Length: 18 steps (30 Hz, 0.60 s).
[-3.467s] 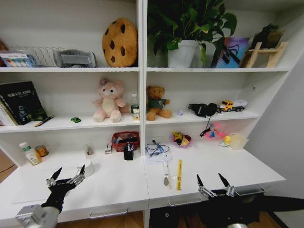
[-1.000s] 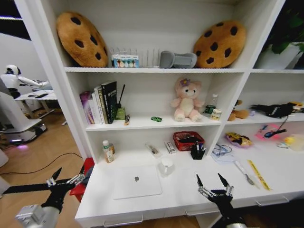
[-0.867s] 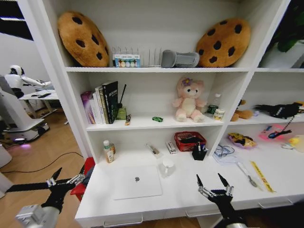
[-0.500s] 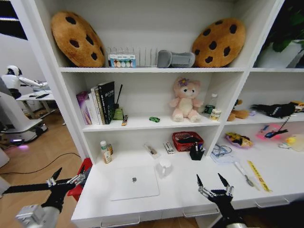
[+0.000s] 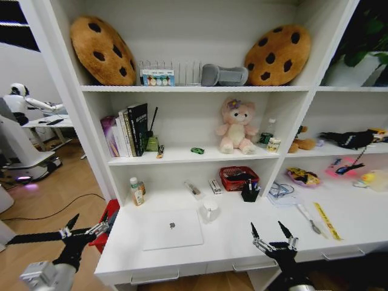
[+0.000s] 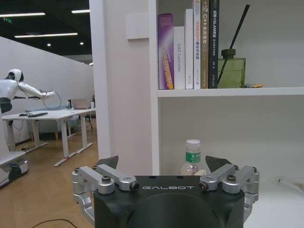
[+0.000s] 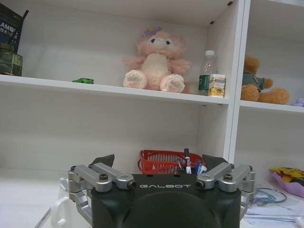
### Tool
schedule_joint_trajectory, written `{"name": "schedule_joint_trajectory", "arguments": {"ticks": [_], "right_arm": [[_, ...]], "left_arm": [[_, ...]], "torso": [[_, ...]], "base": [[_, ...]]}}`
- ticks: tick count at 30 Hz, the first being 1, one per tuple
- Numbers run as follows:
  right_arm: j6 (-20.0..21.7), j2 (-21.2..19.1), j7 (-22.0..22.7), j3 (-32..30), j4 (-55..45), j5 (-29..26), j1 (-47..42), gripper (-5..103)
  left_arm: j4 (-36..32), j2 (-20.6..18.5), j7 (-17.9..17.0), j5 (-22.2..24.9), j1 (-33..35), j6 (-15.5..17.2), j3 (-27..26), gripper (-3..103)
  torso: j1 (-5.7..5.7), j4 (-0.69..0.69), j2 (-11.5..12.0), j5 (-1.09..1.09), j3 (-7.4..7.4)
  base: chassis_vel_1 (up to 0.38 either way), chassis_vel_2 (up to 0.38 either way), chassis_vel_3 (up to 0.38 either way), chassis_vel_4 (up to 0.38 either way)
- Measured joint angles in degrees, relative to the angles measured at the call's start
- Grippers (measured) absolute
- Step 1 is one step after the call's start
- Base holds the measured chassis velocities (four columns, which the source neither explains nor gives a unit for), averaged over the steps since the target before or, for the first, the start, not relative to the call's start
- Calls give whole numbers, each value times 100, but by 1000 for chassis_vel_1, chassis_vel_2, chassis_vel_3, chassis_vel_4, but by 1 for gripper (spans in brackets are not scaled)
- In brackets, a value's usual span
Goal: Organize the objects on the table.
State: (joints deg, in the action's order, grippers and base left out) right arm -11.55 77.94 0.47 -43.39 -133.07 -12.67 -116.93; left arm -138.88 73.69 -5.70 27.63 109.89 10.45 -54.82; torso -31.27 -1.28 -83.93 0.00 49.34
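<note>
A thin silver laptop [image 5: 173, 229] lies shut on the white table [image 5: 242, 245], with a white mug [image 5: 210, 211] just to its right. Pens stand in a black holder [image 5: 249, 193] in front of a red basket [image 5: 239, 177]; the pens [image 7: 187, 161] and the basket [image 7: 161, 161] also show in the right wrist view. A tiny green toy car [image 5: 197, 150] sits on the shelf above. A snack packet [image 5: 301, 176] lies in a purple bowl. My left gripper [image 5: 91, 221] hangs open off the table's left end. My right gripper [image 5: 267, 226] stands open over the front edge.
A small bottle [image 5: 136, 191] stands at the table's back left. A yellow ruler [image 5: 326, 220] and a spoon [image 5: 306, 218] lie at the right. Books [image 6: 185, 47], a pink plush [image 7: 154, 59] and cookie cushions [image 5: 100, 42] fill the shelves. Open floor lies left.
The head view has swung left along the desk since the oldest frame, bringing the laptop into sight, and has wobbled slightly since. Nothing on the table moved; both grippers stay open.
</note>
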Motion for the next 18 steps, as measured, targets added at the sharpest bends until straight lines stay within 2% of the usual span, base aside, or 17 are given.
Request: {"name": "schedule_joint_trajectory", "arguments": {"ticks": [6,14,16,18], "right_arm": [[0,0,0,0,0,0,0,100],[0,0,0,0,0,0,0,100],[0,-1,0,0,0,0,0,100],[0,0,0,0,0,0,0,100]], "left_arm": [[0,0,0,0,0,0,-1,100],[0,0,1,0,0,0,0,100],[-1,0,4,0,0,0,-1,100],[-1,0,3,0,0,0,-1,100]], "torso": [[1,2,-1,-1,0],[2,1,-1,-3,-1],[0,0,0,4,1],[2,0,-2,-4,-1]], "base": [[206,-226,-223,230],[292,-295,-292,299],[355,-344,-356,348],[342,-381,-343,350]]}}
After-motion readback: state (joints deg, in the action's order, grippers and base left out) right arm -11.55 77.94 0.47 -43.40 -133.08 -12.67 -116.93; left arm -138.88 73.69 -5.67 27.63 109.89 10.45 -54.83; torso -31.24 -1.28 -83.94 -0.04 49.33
